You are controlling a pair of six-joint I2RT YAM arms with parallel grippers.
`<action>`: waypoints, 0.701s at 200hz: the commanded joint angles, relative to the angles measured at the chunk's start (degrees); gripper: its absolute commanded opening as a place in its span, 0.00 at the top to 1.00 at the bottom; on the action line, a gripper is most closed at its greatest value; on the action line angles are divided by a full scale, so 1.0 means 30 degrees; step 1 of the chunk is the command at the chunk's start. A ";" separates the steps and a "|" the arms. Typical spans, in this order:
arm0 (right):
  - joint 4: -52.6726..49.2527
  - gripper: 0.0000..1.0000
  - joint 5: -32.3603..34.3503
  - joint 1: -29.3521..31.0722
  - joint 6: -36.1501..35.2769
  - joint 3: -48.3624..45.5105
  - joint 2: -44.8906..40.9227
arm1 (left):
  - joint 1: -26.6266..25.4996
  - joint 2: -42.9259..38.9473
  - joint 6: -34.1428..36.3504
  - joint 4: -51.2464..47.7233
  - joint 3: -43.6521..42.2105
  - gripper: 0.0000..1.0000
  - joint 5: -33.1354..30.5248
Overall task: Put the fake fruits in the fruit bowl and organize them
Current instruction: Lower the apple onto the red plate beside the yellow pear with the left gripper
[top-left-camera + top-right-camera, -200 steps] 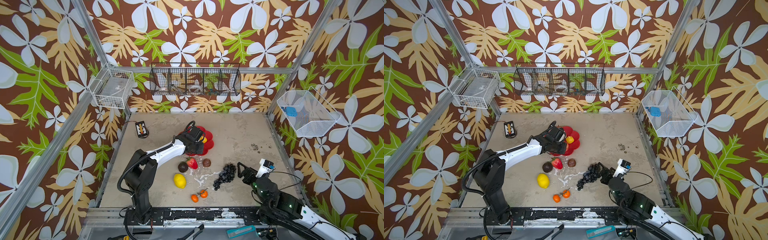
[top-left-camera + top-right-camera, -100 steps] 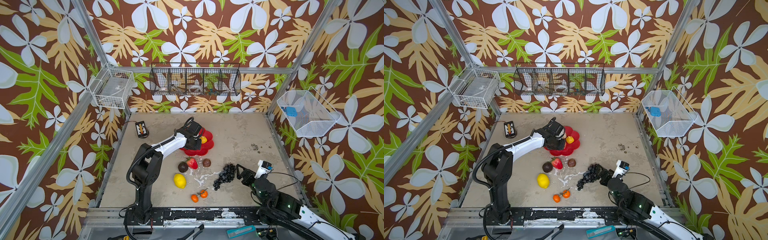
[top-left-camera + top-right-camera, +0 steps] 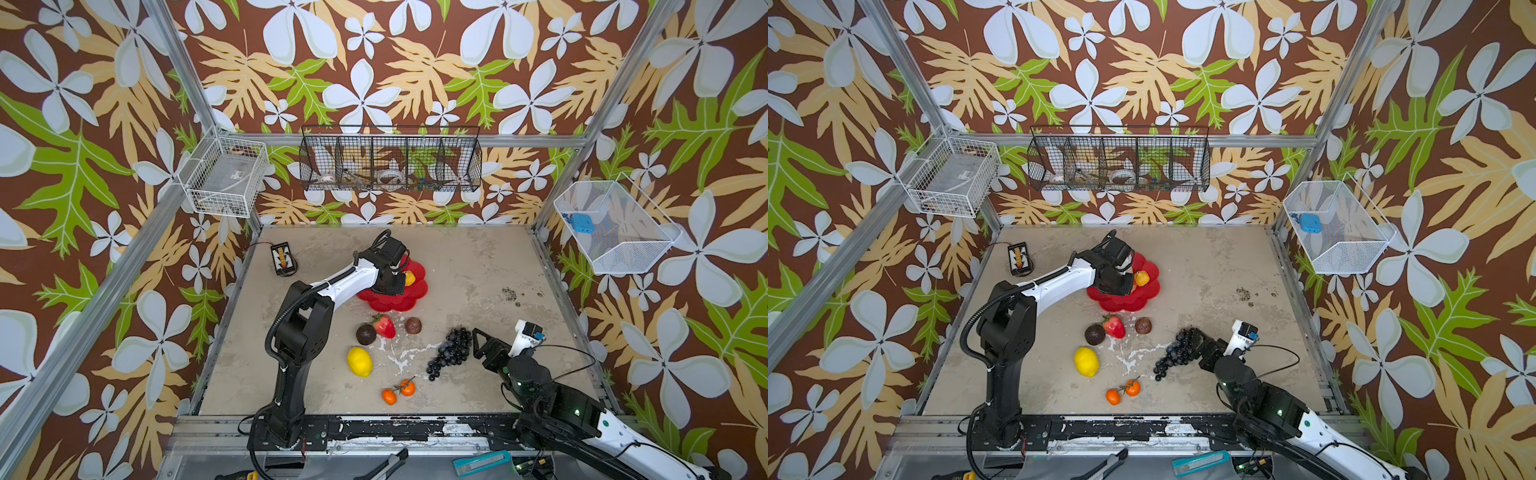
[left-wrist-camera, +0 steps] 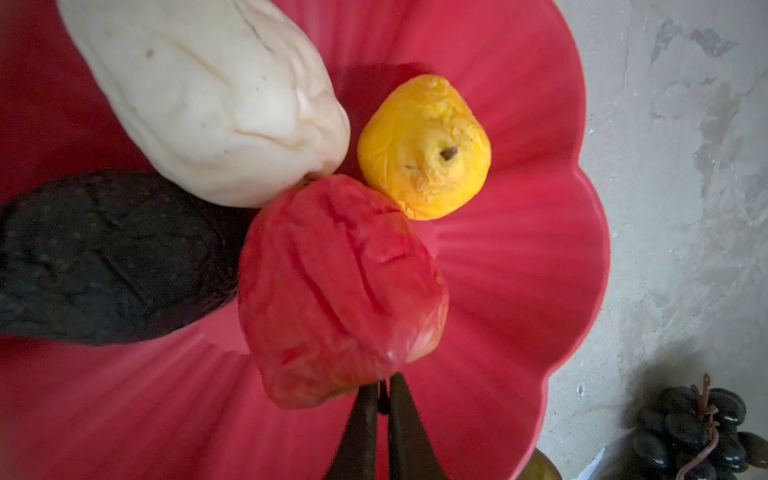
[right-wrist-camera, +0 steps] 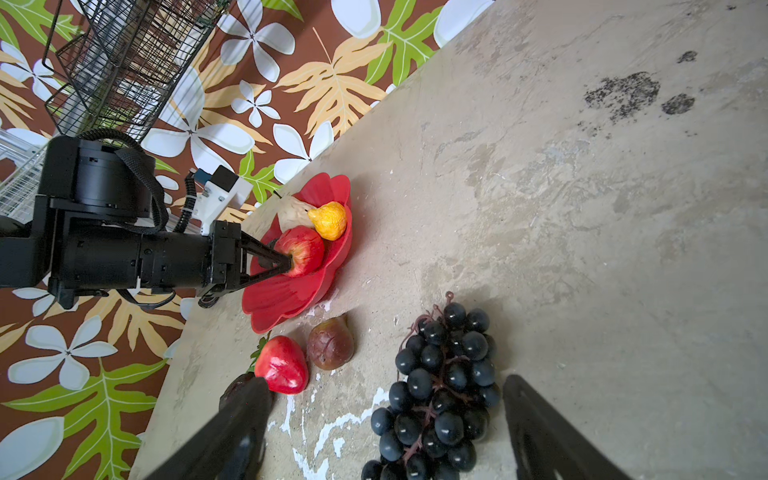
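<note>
fake fruits lie partly in the fruit bowl (image 3: 419,291) and partly on the table (image 3: 478,270). the red scalloped bowl sits left of the table's middle. in the left wrist view it holds a pale pear (image 4: 208,95), a dark avocado (image 4: 104,257), a red apple (image 4: 340,286) and a small yellow fruit (image 4: 424,145), all bunched together near its centre. the left gripper (image 4: 382,401) hangs over the bowl with its jaws pressed nearly together at the apple's stem end. it may be pinching a stem, but that spot is too hidden to be sure. in both top views a strawberry (image 3: 384,326) lies in front of the bowl, touching a dark round fruit (image 3: 365,334), with a brownish fruit (image 3: 413,325) just to its right. a yellow lemon (image 3: 360,361) lies nearer the front edge, and two small oranges (image 3: 398,392) nearer still. the black grape bunch (image 3: 451,351) lies right of these. the right gripper (image 3: 478,343) is held well above the table near it, jaws spread wide and holding nothing. in the right wrist view its fingers (image 5: 243,428) stand either side of the bunch's end.
</note>
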 commanded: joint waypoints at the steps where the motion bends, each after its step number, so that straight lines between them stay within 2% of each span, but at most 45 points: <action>1: 0.0290 0.13 -0.0087 0.0018 0.0248 -0.0200 0.0055 | 0.0054 -0.0045 0.0093 -0.0531 0.0424 0.90 -0.0562; 61: 0.0757 0.14 -0.0340 0.0018 0.0474 -0.0497 0.0230 | 0.0054 -0.0294 0.0552 -0.2095 0.1271 0.94 -0.0553; 140: 0.0744 0.13 -0.0514 0.0018 0.0548 -0.0408 0.0612 | 0.0083 0.0887 0.0892 -0.2728 0.2383 0.91 -0.0570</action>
